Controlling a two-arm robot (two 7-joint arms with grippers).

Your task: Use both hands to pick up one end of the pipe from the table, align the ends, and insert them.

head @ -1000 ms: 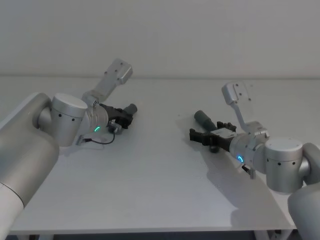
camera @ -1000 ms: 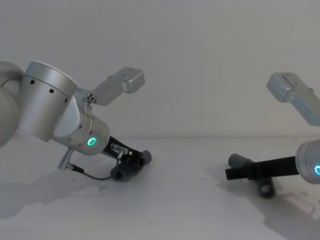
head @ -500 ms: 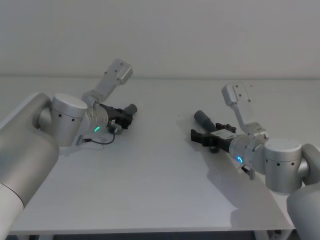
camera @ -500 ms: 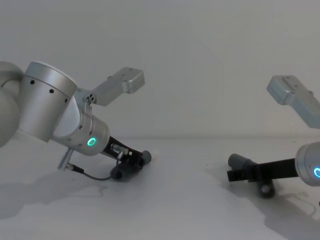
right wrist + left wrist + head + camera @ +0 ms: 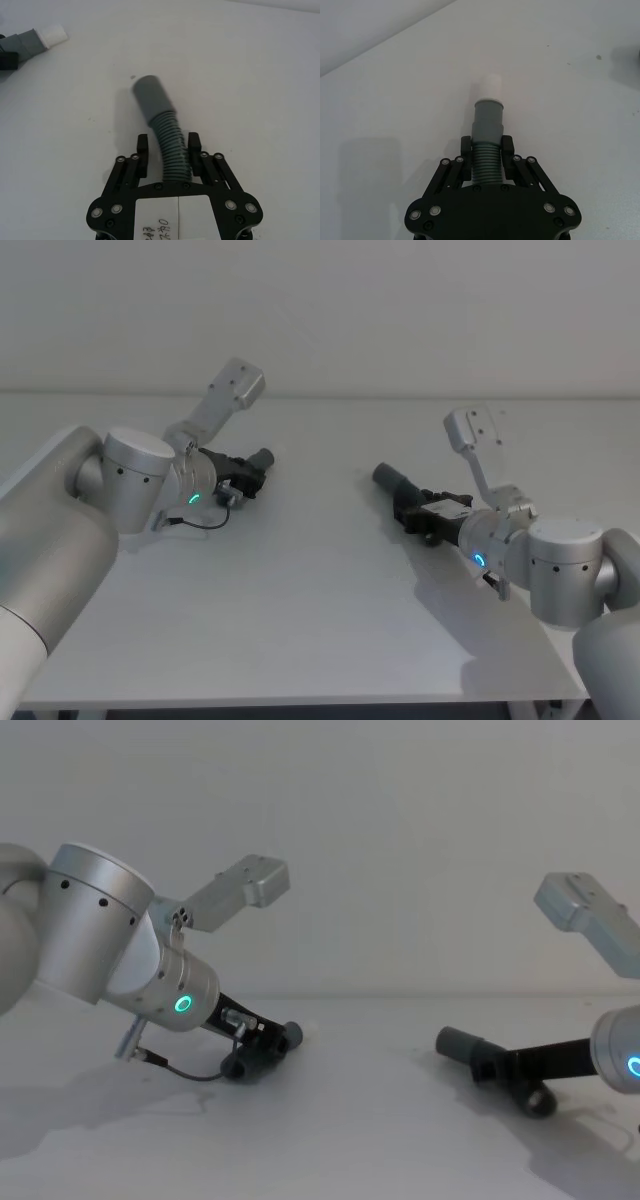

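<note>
1. The left pipe piece (image 5: 487, 125) has a smooth grey collar, a whitish tip (image 5: 489, 86) and a ribbed stem. It's at the left side of the matte white worktop (image 5: 300, 600).
2. The left tool (image 5: 487, 147) is clamped on those ribs.
3. The right pipe piece (image 5: 156, 102) is a bent ribbed hose with a wider smooth collar, lying on the right side.
4. The right tool (image 5: 169, 141) straddles its ribs but isn't squeezed tight: one finger touches, with a small gap at the other.

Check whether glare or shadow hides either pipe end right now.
Left wrist view: the whitish tip nearly blends into the white table; no glare. Right wrist view: the grey collar stands out, soft shadow beside it. Head view: the right arm's shadow lies nearer the robot, clear of both ends.
</note>
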